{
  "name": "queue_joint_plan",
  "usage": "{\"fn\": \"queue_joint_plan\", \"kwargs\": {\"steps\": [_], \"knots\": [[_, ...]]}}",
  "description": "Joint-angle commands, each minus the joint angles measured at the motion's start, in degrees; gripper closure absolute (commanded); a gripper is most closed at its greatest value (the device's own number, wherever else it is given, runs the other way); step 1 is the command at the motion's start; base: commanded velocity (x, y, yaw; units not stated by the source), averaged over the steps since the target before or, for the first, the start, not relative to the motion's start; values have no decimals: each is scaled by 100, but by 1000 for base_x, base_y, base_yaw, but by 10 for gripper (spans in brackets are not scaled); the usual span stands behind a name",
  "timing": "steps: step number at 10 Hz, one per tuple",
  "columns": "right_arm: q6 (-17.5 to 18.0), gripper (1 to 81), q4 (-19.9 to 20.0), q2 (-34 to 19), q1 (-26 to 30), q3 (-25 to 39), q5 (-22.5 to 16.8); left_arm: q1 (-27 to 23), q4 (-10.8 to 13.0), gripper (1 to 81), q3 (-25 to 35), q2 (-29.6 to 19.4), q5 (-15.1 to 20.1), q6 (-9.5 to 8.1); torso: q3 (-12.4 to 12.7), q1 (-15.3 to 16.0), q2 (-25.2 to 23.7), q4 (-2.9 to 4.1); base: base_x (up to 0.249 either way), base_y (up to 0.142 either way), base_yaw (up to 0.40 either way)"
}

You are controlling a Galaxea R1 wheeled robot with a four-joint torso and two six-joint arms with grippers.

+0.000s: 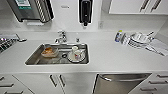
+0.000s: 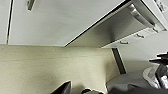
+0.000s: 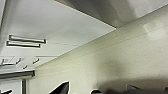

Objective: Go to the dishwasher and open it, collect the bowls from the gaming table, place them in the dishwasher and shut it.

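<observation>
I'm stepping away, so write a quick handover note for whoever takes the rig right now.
Pincers: I cannot tell whether either is open or shut; nothing is seen held.
Dishwasher: straight ahead under the white counter, right of the sink; its steel door looks shut, though the left wrist view hints at a tilt.
Done: robot has reached the dishwasher.
Left: open it, fetch bowls, load, close.

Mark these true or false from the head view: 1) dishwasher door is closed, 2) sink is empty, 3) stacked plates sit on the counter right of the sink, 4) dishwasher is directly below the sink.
1) True: the dishwasher has its steel door closed.
2) False: the sink holds a bowl with something orange, plus a cup on a plate.
3) True: the stacked plates sit near the right end of the counter.
4) False: it is below the counter, right of the sink.
</observation>
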Motion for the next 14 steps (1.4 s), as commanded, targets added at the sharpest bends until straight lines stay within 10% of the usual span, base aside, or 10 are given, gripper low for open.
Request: {"fn": "queue_joint_plan", "kwargs": {"steps": [1,5,7,14], "knots": [[431,10,42,-567,739,431,-143,-463,123,10,137,-307,187,-16,0,367,-569,0,0,0,0],[1715,10,138,-1060,1108,432,-178,-542,106,10,-3,-210,336,-16,0,859,-1358,0,0,0,0],[1724,10,936,-1279,1494,388,-239,-542,141,10,-92,-61,363,-16,0,1464,-2311,0,0,0,0],[1733,10,1834,-1069,2409,-315,-1259,-841,167,10,136,-87,354,-7,2,1620,-2599,0,0,0,0]]}}
